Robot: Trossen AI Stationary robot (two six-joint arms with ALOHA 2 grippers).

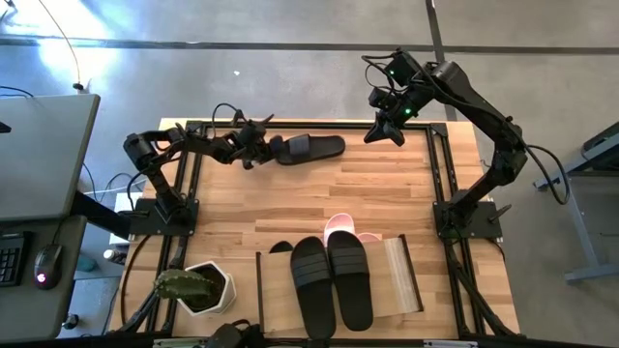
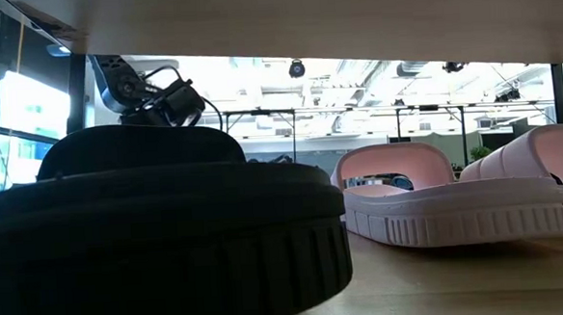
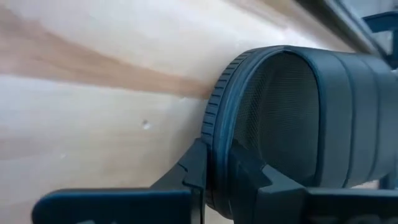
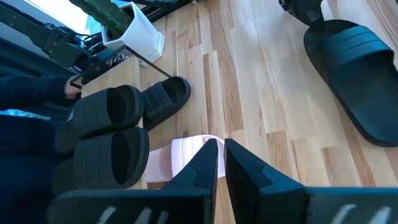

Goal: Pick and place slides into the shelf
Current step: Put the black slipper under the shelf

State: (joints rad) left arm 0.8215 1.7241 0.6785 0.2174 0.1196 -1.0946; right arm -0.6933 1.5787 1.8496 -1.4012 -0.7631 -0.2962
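Left gripper is pinching 1 black slide's toe rim on the worktop | right gripper is hovering closed, empty.

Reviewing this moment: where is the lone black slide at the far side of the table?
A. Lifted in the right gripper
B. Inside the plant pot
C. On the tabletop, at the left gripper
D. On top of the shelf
C. The lone black slide lies on the tabletop with the left gripper closed on its edge; the right gripper hangs apart over the far right, shut and empty.
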